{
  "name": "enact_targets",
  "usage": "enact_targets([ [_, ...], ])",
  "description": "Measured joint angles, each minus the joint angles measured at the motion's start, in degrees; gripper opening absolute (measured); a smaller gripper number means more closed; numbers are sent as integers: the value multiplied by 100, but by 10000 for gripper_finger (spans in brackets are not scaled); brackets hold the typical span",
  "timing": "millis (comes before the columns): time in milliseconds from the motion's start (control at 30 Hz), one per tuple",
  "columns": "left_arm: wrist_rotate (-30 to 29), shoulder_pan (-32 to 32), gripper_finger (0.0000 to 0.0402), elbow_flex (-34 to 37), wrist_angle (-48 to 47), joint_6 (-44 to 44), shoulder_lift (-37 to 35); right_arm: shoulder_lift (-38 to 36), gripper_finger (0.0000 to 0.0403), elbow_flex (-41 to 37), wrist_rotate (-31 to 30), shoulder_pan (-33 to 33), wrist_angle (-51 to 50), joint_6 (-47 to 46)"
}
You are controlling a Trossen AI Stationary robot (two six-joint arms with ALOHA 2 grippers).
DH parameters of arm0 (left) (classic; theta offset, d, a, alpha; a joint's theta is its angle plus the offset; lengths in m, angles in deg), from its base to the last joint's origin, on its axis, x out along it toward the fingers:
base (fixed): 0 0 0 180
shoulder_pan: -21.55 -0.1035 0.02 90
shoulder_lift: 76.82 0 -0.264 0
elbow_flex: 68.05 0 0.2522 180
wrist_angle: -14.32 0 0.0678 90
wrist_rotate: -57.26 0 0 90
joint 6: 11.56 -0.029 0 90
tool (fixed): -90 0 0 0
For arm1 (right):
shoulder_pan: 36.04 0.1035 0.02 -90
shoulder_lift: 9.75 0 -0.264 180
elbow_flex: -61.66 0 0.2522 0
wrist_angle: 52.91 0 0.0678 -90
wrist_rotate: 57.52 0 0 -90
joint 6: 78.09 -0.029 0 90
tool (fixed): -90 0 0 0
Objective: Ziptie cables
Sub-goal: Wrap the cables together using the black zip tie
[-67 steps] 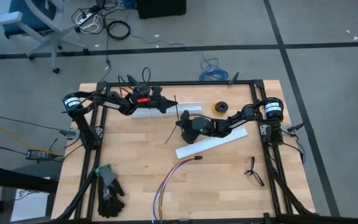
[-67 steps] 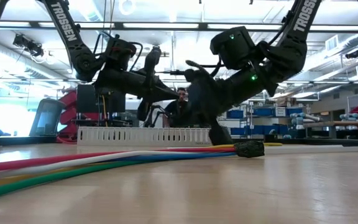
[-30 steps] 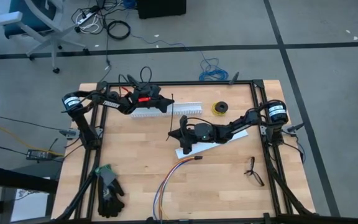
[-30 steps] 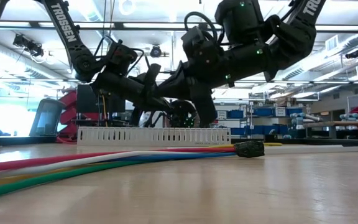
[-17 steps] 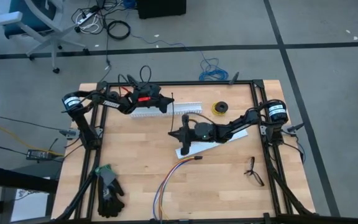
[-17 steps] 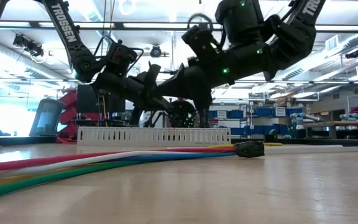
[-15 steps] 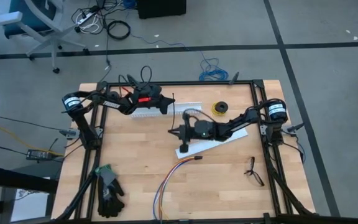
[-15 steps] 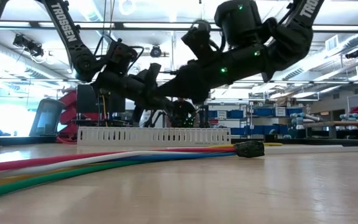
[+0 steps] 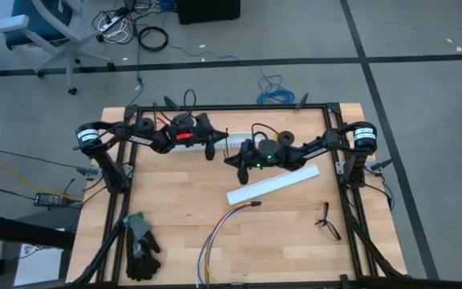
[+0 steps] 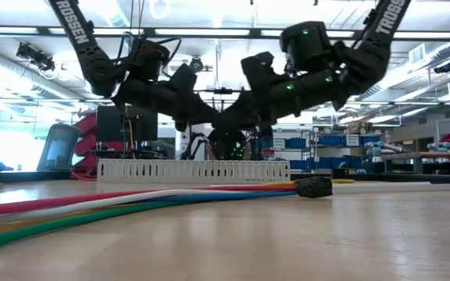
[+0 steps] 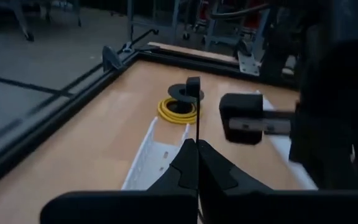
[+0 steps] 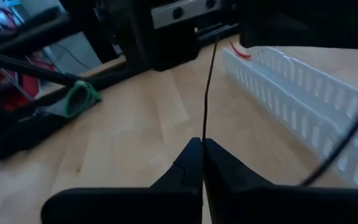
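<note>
- Both arms reach in over the far half of the counter (image 9: 175,201) and meet near its middle, well above the surface in the low view.
- The left end effector (image 9: 211,149) has its 2 fingers pressed together on the ziptie (image 11: 198,127), which runs as a thin black strip straight out from between the fingertips in the left wrist view.
- The right end effector (image 9: 239,163) is likewise pinched shut on the ziptie, seen in the right wrist view as a thin dark line leading away from its fingertips toward the other arm.
- The 2 end effectors sit just beside each other, each gripping the same strip.
- The cables (image 9: 215,241) lie loose on the counter toward the near edge, a multicoloured bundle curving from the middle to that edge, well apart from both end effectors.
- A flat white strip lies diagonally between the arms and the cables; a white slotted channel (image 10: 194,170) lies along the far edge.
- A yellow wire spool (image 11: 178,109) rests near the far edge.
- A glove (image 9: 141,245) lies at the near left corner.
</note>
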Motion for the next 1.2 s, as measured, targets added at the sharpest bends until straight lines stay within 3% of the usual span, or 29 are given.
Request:
enact_targets([
  [167,-82,254,0,179,-26,-945,-24,-15,0,-133,305,-58,489,-293],
  [433,-1053,883,0,245,1,-2447,-24,-15,0,-149,624,-273,490,-1064],
  [933,-1297,983,0,284,297,-2684,-22,-15,0,-679,490,-227,1433,-1586],
  [1200,-1302,1052,0,308,370,-2948,-20,-15,0,-705,649,-260,1411,-1652],
])
